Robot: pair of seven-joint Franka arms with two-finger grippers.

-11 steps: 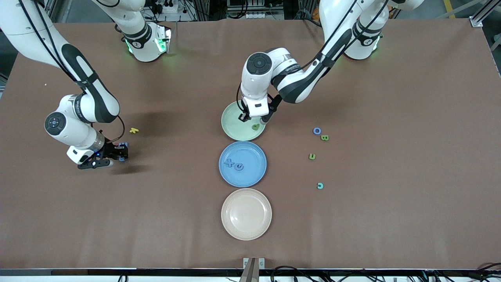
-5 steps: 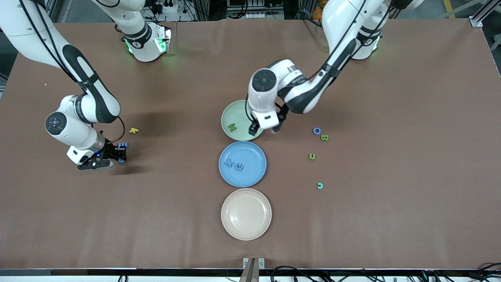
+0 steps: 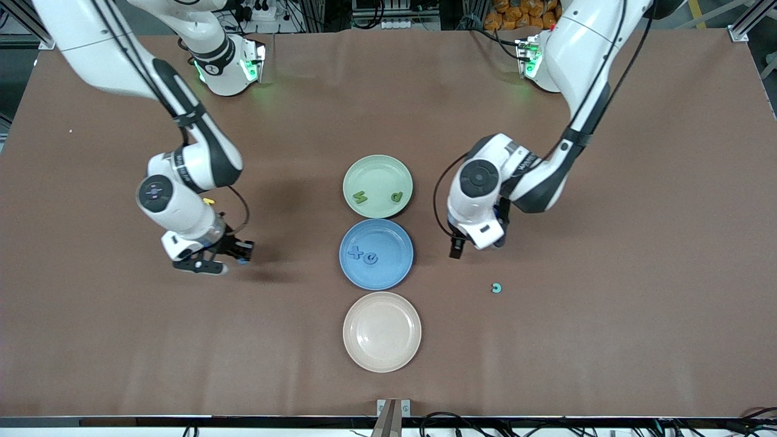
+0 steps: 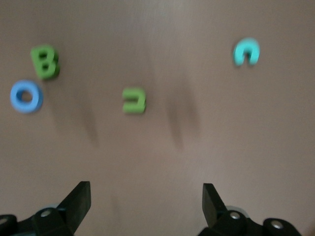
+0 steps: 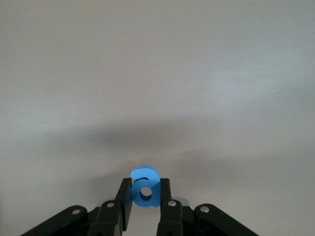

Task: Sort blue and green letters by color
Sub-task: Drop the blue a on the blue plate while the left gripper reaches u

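Observation:
My right gripper [image 3: 241,254] is shut on a blue letter [image 5: 145,188], held flat over bare table beside the blue plate [image 3: 391,238]. That plate holds two blue letters [image 3: 355,250]. The green plate [image 3: 377,160] holds two green letters [image 3: 360,196]. My left gripper [image 4: 145,189] is open and empty above loose letters. The left wrist view shows a green B [image 4: 45,61], a blue O [image 4: 26,96] and another green letter [image 4: 134,100]. In the front view the left arm [image 3: 479,188] hides these three.
A teal letter [image 3: 496,287] lies toward the left arm's end, nearer the front camera than the left gripper. It also shows in the left wrist view [image 4: 246,52]. A beige plate [image 3: 382,331] sits nearest the camera. A yellow letter [image 3: 208,201] peeks out by the right arm.
My left gripper left a second green letter in the green plate and moved out over the loose letters. My right gripper carried the blue letter toward the plates.

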